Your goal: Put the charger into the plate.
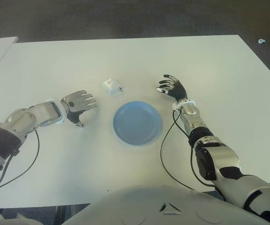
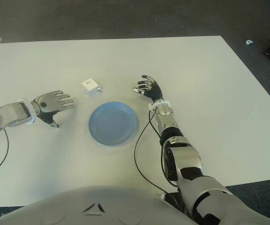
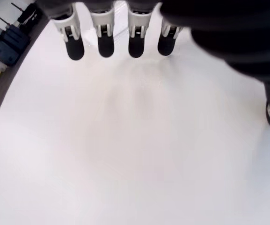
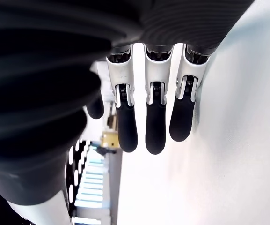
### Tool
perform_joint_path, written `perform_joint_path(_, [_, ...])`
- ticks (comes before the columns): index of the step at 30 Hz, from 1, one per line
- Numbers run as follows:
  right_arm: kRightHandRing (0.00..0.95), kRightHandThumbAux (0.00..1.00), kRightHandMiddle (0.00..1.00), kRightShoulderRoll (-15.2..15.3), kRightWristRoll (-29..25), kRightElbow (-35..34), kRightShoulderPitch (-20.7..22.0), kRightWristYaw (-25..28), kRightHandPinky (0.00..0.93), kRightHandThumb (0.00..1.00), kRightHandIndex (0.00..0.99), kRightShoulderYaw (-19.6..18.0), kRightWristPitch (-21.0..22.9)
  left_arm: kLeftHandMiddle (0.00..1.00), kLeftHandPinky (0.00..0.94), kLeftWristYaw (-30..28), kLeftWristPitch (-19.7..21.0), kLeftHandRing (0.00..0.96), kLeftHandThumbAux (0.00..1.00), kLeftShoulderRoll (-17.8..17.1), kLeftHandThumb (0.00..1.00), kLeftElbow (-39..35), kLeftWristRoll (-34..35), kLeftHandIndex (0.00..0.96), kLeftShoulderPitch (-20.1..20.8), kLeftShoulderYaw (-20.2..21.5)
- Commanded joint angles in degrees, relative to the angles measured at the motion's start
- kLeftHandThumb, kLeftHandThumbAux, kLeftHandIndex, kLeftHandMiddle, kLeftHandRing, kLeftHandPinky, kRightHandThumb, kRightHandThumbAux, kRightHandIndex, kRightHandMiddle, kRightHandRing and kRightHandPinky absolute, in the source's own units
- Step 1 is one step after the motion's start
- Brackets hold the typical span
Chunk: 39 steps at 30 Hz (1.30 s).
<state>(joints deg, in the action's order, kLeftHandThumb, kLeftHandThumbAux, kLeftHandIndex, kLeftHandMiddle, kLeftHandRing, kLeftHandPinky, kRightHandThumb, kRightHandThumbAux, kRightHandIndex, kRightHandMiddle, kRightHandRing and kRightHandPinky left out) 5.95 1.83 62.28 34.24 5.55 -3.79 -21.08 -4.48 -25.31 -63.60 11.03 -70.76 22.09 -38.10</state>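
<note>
I see the white charger [image 1: 112, 86] just beyond the blue plate [image 1: 137, 123], left hand [image 1: 76, 105] and right hand [image 1: 172, 87] flanking it, both spread, empty.

We see two silver-grey metal arms with black joint sections. The left hand [image 1: 77, 104] has a grey back with a round dark mark and grey fingers; the right hand [image 1: 172, 87] is dark with black fingertips. White rings sit at both wrists. A thin black cable [image 1: 165, 154] loops off the right forearm, another [image 1: 22, 164] off the left. The wrist views show white finger links [image 4: 155, 70] ending in black rubbery pads [image 3: 105, 47]. The pale grey torso shell [image 1: 167, 206] bears a small triangular emblem.
</note>
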Motion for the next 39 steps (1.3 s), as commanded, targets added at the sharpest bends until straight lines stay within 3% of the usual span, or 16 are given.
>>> perform_joint_path(1, [0.369, 0.850, 0.371, 0.11, -0.33, 0.71, -0.88, 0.30, 0.359, 0.249, 0.173, -0.16, 1.99, 0.000, 0.000, -0.99, -2.37, 0.000, 0.360, 1.05, 0.000, 0.03, 0.62, 0.000, -3.28, 0.24])
perform_joint_path(3, [0.370, 0.852, 0.371, 0.10, -0.30, 0.72, -0.91, 0.29, 0.361, 0.244, 0.173, -0.15, 1.87, 0.000, 0.000, -0.04, -2.87, 0.000, 0.357, 1.27, 0.000, 0.22, 0.82, 0.000, -3.68, 0.89])
perform_joint_path(10, [0.372, 0.850, 0.371, -0.02, -0.13, 1.03, -0.74, 0.24, 0.363, 0.233, 0.175, 0.02, 1.91, 0.000, 0.000, 6.84, -4.82, 0.000, 0.352, 5.62, 0.000, 8.03, 1.58, 0.000, 0.95, 2.51])
perform_joint_path(15, [0.364, 0.828, 0.364, -0.03, 0.05, 1.16, -0.71, 0.28, 0.350, 0.236, 0.168, 0.22, 1.95, 0.016, 0.000, 21.70, -5.55, 0.000, 0.387, 14.03, 0.000, 23.37, 5.94, 0.000, 4.05, 4.78])
perform_joint_path(18, [0.360, 0.809, 0.360, -0.15, 0.17, 1.21, -0.70, 0.17, 0.352, 0.252, 0.168, 0.33, 1.76, 0.038, 0.011, 26.68, -5.37, 0.010, 0.413, 17.25, 0.034, 28.36, 8.18, 0.000, 4.87, 5.78])
perform_joint_path(23, [0.360, 0.783, 0.362, -0.27, 0.18, 1.49, -0.49, 0.28, 0.342, 0.284, 0.169, 0.44, 1.86, 0.053, 0.034, 33.77, -0.60, 0.029, 0.402, 25.05, 0.117, 38.10, 10.31, 0.011, 7.60, 6.48])
perform_joint_path(25, [0.357, 0.771, 0.361, -0.28, 0.03, 1.62, -0.37, 0.44, 0.338, 0.297, 0.170, 0.37, 2.07, 0.027, 0.024, 35.43, 1.76, 0.013, 0.358, 27.85, 0.150, 40.95, 11.84, 0.005, 8.45, 7.17])
perform_joint_path(39, [0.353, 0.760, 0.356, -0.60, 0.11, 2.91, 0.47, 0.13, 0.346, 0.309, 0.171, 0.26, 1.86, 0.000, 0.000, 37.63, 9.47, 0.000, 0.176, 37.51, 0.279, 53.49, 16.58, 0.000, 13.59, 6.77])
